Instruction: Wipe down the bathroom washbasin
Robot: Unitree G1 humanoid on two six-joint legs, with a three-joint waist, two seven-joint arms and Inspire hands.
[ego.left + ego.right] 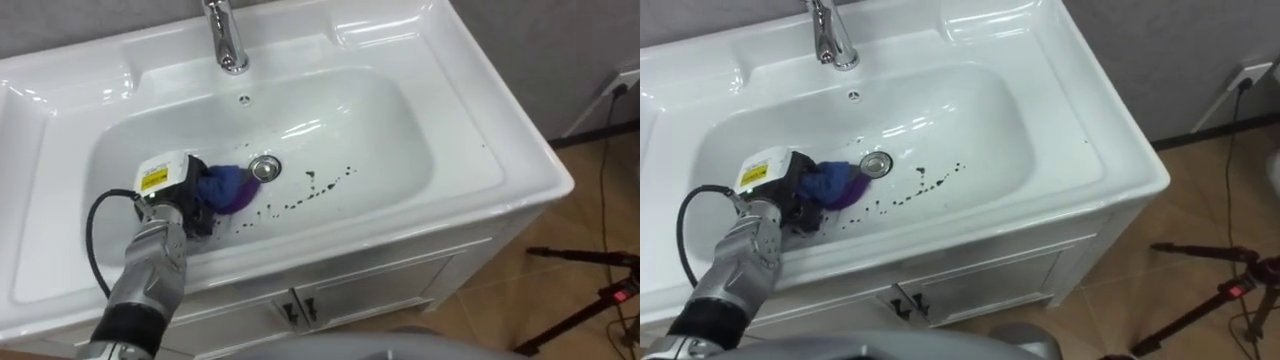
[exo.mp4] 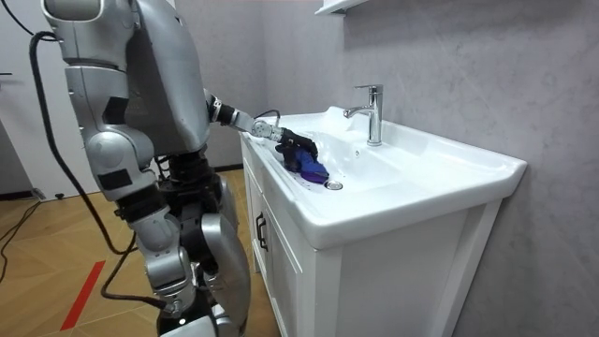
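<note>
The left hand (image 1: 187, 197), its fingers curled around the blue cloth (image 1: 233, 188), rests low in the basin (image 1: 400, 120) just beside the drain (image 1: 265, 168), and the dark specks (image 1: 318, 186) lie in a line to its right, so the wipe probably must go rightward.

White basin (image 1: 420, 150), dark specks (image 1: 322, 184) right of drain (image 1: 265, 168); blue-purple cloth (image 1: 232, 188) bunched touching drain's left.

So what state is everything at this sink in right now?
Basin: dirty, dark specks beside the drain.
Cloth: bunched, gripped by left hand, on basin floor.
Faucet: no water running.
Cabinet doors: closed.
</note>
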